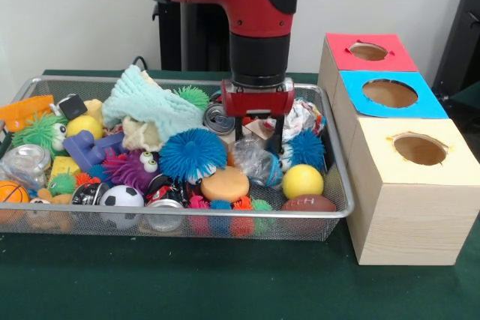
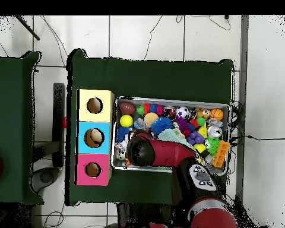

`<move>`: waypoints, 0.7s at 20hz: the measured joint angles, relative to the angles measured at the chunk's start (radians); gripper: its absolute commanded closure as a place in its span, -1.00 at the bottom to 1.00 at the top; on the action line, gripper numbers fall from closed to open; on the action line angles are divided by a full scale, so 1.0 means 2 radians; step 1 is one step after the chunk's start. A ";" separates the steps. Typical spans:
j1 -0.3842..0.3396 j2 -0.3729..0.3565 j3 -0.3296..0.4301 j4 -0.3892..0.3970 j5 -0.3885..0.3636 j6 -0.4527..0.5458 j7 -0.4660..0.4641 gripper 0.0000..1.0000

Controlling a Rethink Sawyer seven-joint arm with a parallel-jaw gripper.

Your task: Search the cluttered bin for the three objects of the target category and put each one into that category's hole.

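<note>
My gripper (image 1: 258, 139) reaches down into the wire mesh bin (image 1: 334, 219), left of centre, with its black fingers (image 1: 278, 137) apart and open. Between and just below them lie a pale wooden block (image 1: 259, 128) and a crumpled clear plastic piece (image 1: 255, 161); I cannot tell whether the fingers touch either. A dented tin can (image 1: 218, 119) sits just right of the gripper and a small blue spiky ball (image 1: 306, 148) just left. In the overhead view the red arm (image 2: 146, 151) covers the gripper. Beside the bin stand three boxes with holes: red (image 1: 367, 51), blue (image 1: 389, 93) and cream (image 1: 420, 149).
The bin is packed: large blue spiky ball (image 1: 193, 154), orange disc (image 1: 225, 183), yellow ball (image 1: 302, 181), brown football (image 1: 308, 204), soccer ball (image 1: 121, 197), purple fuzzy toy (image 1: 131, 168), mint cloth (image 1: 150, 103), crumpled white wrapper (image 1: 304, 116). A green cloth (image 1: 225, 282) covers the table.
</note>
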 measured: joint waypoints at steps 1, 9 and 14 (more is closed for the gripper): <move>0.000 -0.005 0.001 0.002 0.000 0.002 0.000 -1.00; -0.001 -0.045 0.006 0.016 0.006 0.028 0.000 -1.00; -0.003 -0.064 0.006 0.018 0.010 0.050 0.000 -1.00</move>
